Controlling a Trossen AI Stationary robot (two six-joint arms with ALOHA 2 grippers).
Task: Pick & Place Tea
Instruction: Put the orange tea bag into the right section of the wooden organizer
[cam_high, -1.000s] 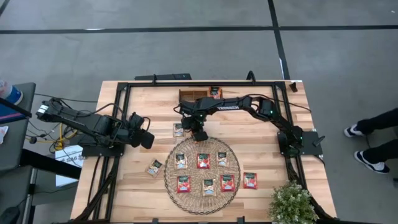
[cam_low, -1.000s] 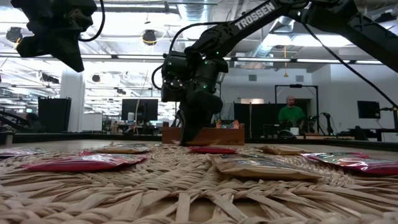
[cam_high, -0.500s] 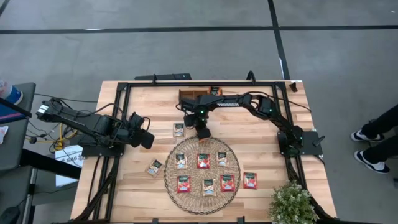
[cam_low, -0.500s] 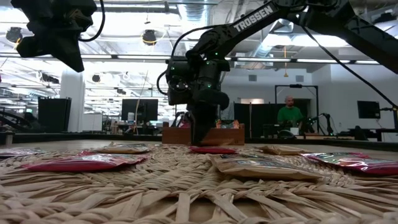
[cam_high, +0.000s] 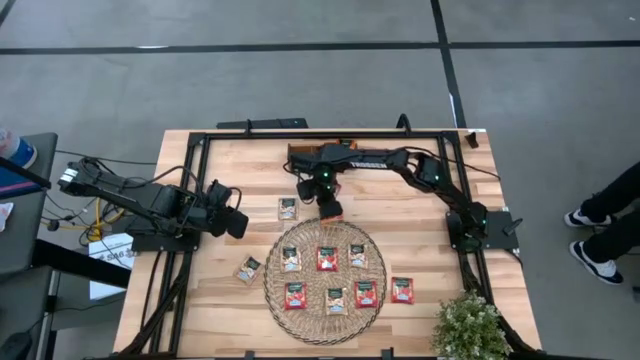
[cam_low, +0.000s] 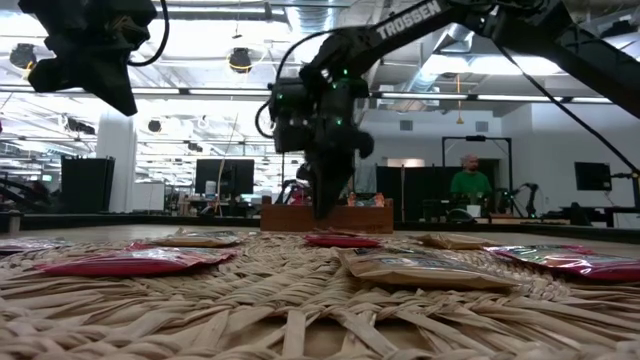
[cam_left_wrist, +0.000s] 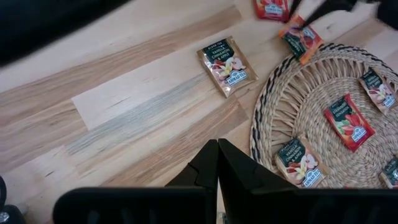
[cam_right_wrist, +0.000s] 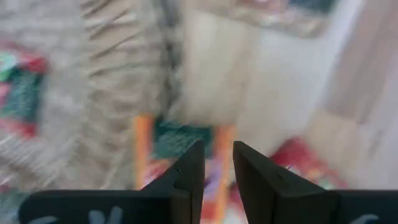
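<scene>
The right gripper hangs above the worktop between the woven mat and the wooden tray at the far edge. Its jaws stand slightly apart and empty above a red-orange sachet, seen in the right wrist view between the two dark fingers. In the low view the right gripper is raised clear of the mat surface.

The left gripper waits near the left edge of the worktop, jaws together and holding nothing.

Six tea sachets lie flat on the mat. One cream sachet lies on the bare wood just beyond the mat's far rim. Another lies off the mat toward the left edge. A red sachet lies off the mat toward the right edge.
</scene>
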